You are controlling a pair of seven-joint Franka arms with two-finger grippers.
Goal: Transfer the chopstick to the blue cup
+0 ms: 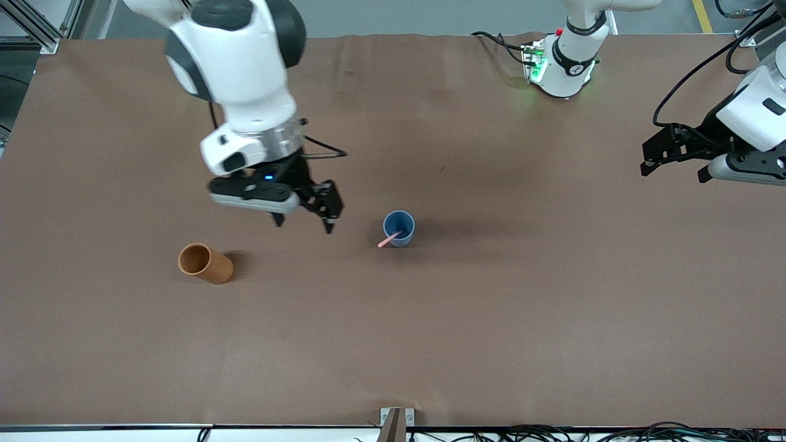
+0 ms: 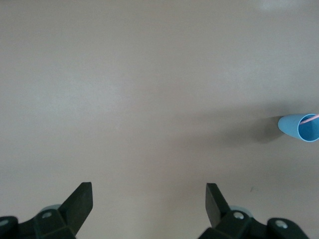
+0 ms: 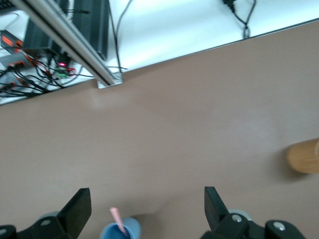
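The blue cup (image 1: 399,228) stands upright near the middle of the table. The pale pink chopstick (image 1: 389,239) leans inside it, its upper end poking over the rim on the side nearer the front camera. My right gripper (image 1: 304,226) hangs open and empty over the table between the orange-brown cup and the blue cup. In the right wrist view the blue cup (image 3: 121,231) and the chopstick (image 3: 117,219) show between the spread fingers of the right gripper (image 3: 148,196). My left gripper (image 1: 660,153) waits open and empty at the left arm's end of the table. The left wrist view shows the left gripper (image 2: 149,191) over bare cloth, with the blue cup (image 2: 301,128) and the chopstick (image 2: 310,119) farther off.
An orange-brown cylindrical cup (image 1: 206,263) stands toward the right arm's end, a little nearer the front camera than the blue cup; it also appears in the right wrist view (image 3: 304,156). Brown cloth (image 1: 491,319) covers the table. A metal bracket (image 1: 396,420) sits at the front edge.
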